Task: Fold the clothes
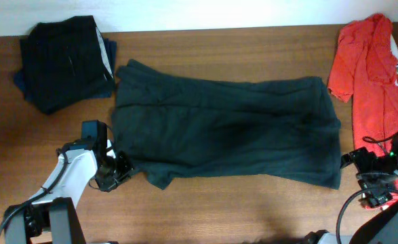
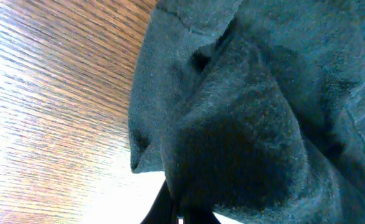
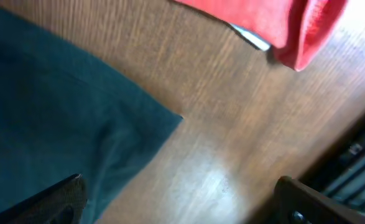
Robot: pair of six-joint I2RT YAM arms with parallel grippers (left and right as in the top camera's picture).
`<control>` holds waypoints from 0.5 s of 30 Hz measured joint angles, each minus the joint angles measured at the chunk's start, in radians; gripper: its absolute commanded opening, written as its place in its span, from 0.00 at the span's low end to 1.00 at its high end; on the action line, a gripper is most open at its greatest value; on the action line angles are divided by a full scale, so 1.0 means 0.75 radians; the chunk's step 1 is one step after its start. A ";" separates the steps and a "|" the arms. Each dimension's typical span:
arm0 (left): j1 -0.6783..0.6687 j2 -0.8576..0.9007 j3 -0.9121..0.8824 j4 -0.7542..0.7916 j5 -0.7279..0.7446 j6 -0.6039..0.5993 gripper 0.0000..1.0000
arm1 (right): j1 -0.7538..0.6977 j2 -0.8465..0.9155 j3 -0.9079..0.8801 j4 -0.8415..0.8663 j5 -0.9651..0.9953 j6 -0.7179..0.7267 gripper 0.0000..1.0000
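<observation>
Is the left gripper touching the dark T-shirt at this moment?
Touching. The left wrist view shows the left gripper shut on a bunched fold of the dark T-shirt, with cloth pinched between the jaws.

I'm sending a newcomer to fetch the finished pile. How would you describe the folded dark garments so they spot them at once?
On the wooden table, look to the far corner on the robot's left, beyond the spread dark T-shirt. The folded dark garments lie there: a compact squared stack, unlike the flat T-shirt or the crumpled red shirt.
</observation>
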 measured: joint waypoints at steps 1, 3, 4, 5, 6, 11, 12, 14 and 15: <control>0.000 0.001 0.000 -0.002 0.000 0.000 0.01 | -0.002 0.001 -0.039 0.030 -0.023 -0.001 0.86; 0.000 0.002 0.000 0.003 0.001 0.000 0.01 | -0.003 0.005 -0.143 0.158 -0.054 -0.001 0.84; 0.000 0.002 0.000 0.003 0.000 0.000 0.01 | -0.003 0.019 -0.219 0.229 -0.069 -0.002 0.79; 0.000 0.002 0.000 0.002 0.000 0.000 0.01 | -0.003 0.029 -0.260 0.298 -0.074 0.003 0.75; 0.000 0.002 0.000 0.004 0.000 0.000 0.01 | -0.003 0.034 -0.278 0.330 -0.078 0.006 0.75; 0.000 0.002 0.000 0.003 0.000 0.000 0.01 | -0.003 0.126 -0.289 0.400 -0.073 0.044 0.63; 0.000 0.002 0.000 0.001 0.000 0.000 0.01 | -0.003 0.141 -0.284 0.399 -0.063 0.061 0.59; 0.000 0.002 0.000 -0.003 0.001 0.000 0.01 | -0.004 0.167 -0.265 0.385 -0.055 0.074 0.41; 0.000 0.002 0.000 -0.003 0.001 0.000 0.01 | -0.004 0.171 -0.261 0.386 -0.059 0.079 0.29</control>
